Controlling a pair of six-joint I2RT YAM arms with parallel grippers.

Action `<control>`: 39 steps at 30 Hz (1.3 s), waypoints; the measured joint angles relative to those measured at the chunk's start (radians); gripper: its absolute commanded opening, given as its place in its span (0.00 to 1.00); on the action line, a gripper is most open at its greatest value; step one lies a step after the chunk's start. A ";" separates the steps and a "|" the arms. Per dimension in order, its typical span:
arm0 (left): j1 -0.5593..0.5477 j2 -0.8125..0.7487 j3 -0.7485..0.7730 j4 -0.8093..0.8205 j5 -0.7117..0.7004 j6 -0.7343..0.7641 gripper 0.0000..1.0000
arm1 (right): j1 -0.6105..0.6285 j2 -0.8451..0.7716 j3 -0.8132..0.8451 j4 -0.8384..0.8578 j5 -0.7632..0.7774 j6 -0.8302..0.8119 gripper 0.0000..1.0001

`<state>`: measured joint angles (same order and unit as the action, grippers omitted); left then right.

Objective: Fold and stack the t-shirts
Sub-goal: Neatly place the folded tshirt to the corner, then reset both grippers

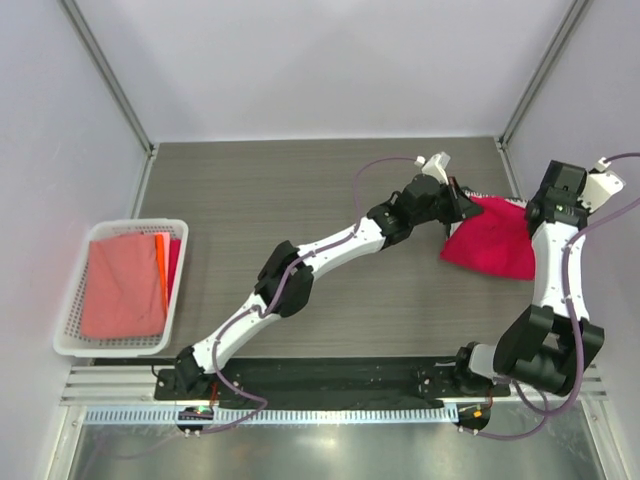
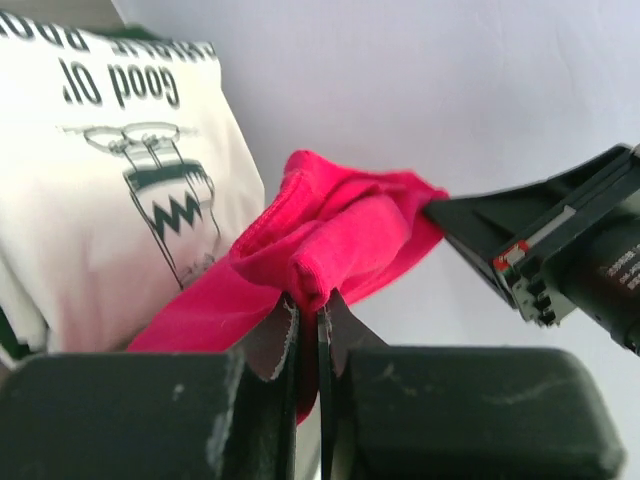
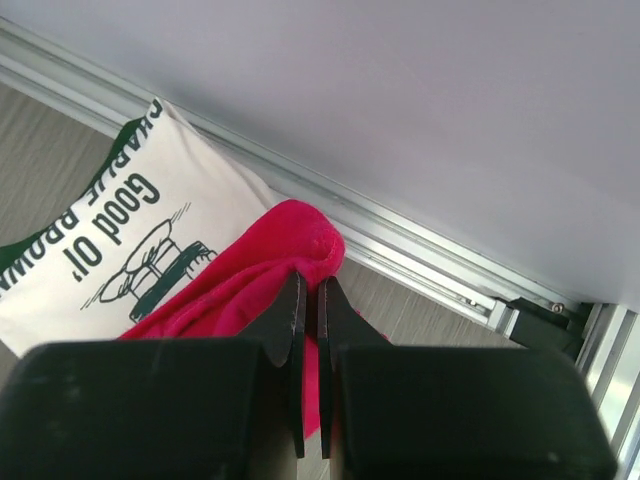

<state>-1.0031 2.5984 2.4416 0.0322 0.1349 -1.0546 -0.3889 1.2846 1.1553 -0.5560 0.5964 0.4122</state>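
The crimson-pink t-shirt (image 1: 490, 243) hangs from both my grippers above the far right of the table. In the wrist views it hangs over the cream t-shirt (image 2: 100, 200) with black cartoon print and lettering. My left gripper (image 1: 463, 203) is shut on a fold at the pink t-shirt's left upper edge (image 2: 340, 230), its fingertips pinching cloth (image 2: 308, 300). My right gripper (image 1: 533, 212) is shut on the pink t-shirt's right upper edge (image 3: 250, 285), with cloth between its tips (image 3: 310, 285). The cream t-shirt (image 3: 120, 230) is almost hidden in the top view.
A white lattice basket (image 1: 70, 300) at the left edge holds folded salmon, orange and red cloth. The back wall and its metal rail (image 3: 420, 250) run just behind the shirts. The right wall stands close to my right arm (image 1: 555, 290).
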 measured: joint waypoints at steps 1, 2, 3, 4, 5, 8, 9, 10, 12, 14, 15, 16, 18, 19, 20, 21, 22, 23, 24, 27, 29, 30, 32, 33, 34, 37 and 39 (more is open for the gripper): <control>0.002 0.022 0.016 0.020 -0.011 0.000 0.00 | -0.009 0.018 0.002 0.005 -0.006 0.002 0.01; 0.004 0.045 0.028 0.046 -0.027 -0.001 0.00 | -0.016 0.034 0.007 0.006 -0.012 0.002 0.01; 0.006 0.064 0.031 0.071 -0.041 -0.004 0.00 | -0.020 0.048 0.013 0.010 -0.017 0.004 0.01; 0.008 0.082 0.032 0.095 -0.055 -0.009 0.00 | -0.024 0.067 0.020 0.018 -0.024 0.005 0.01; 0.010 0.103 0.033 0.119 -0.073 -0.013 0.00 | -0.026 0.082 0.027 0.026 -0.032 0.006 0.01; 0.017 0.182 0.078 0.189 -0.125 -0.014 0.00 | -0.026 0.138 0.058 0.047 -0.053 0.010 0.01; 0.020 0.206 0.091 0.213 -0.150 -0.013 0.00 | -0.026 0.161 0.073 0.051 -0.061 0.010 0.01; 0.022 0.228 0.104 0.228 -0.174 -0.011 0.00 | -0.026 0.187 0.093 0.059 -0.069 0.011 0.01; 0.024 0.275 0.150 0.257 -0.224 -0.010 0.04 | -0.026 0.254 0.144 0.074 -0.090 0.013 0.01; 0.024 0.317 0.198 0.285 -0.275 -0.006 0.02 | -0.026 0.313 0.190 0.083 -0.100 0.016 0.01; 0.024 0.334 0.218 0.301 -0.303 0.000 0.07 | -0.026 0.347 0.213 0.090 -0.103 0.018 0.01; 0.023 0.348 0.233 0.317 -0.330 0.010 0.36 | -0.026 0.384 0.237 0.097 -0.106 0.021 0.01; 0.020 0.357 0.238 0.346 -0.401 0.042 0.95 | -0.026 0.463 0.297 0.105 -0.109 0.024 0.06; 0.021 0.357 0.238 0.362 -0.447 0.051 1.00 | -0.026 0.515 0.335 0.112 -0.109 0.026 0.64; 0.024 0.357 0.238 0.383 -0.486 0.053 1.00 | -0.029 0.570 0.379 0.118 -0.109 0.036 0.92; 0.028 0.357 0.238 0.407 -0.513 0.065 1.00 | -0.032 0.620 0.420 0.129 -0.109 0.037 0.99; 0.035 0.357 0.234 0.443 -0.529 0.082 1.00 | -0.034 0.669 0.460 0.134 -0.110 0.038 1.00; 0.043 0.348 0.215 0.475 -0.534 0.096 0.99 | -0.034 0.710 0.498 0.132 -0.111 0.038 1.00; 0.053 0.327 0.169 0.501 -0.527 0.103 1.00 | -0.034 0.746 0.533 0.132 -0.115 0.037 1.00; 0.097 0.208 -0.043 0.534 -0.488 0.125 1.00 | -0.020 0.777 0.559 0.122 -0.142 0.036 1.00; 0.128 0.120 -0.183 0.552 -0.450 0.141 1.00 | -0.010 0.750 0.540 0.140 -0.156 0.032 1.00; 0.145 0.058 -0.268 0.554 -0.432 0.152 1.00 | -0.003 0.724 0.520 0.146 -0.163 0.028 1.00; 0.174 -0.064 -0.422 0.555 -0.402 0.167 0.99 | 0.011 0.657 0.476 0.145 -0.174 0.010 0.99; 0.190 -0.137 -0.500 0.547 -0.394 0.174 1.00 | 0.021 0.621 0.461 0.144 -0.183 0.002 0.98; 0.203 -0.205 -0.565 0.533 -0.388 0.179 1.00 | 0.035 0.583 0.450 0.143 -0.198 -0.010 0.96; 0.235 -0.427 -0.731 0.495 -0.367 0.208 1.00 | 0.088 0.461 0.418 0.150 -0.292 -0.043 0.94; 0.246 -0.557 -0.820 0.467 -0.363 0.232 1.00 | 0.126 0.386 0.388 0.163 -0.363 -0.058 0.90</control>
<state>-0.7574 2.0411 1.6218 0.4995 -0.2279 -0.8223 -0.2630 1.6711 1.5433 -0.3931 0.2337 0.3546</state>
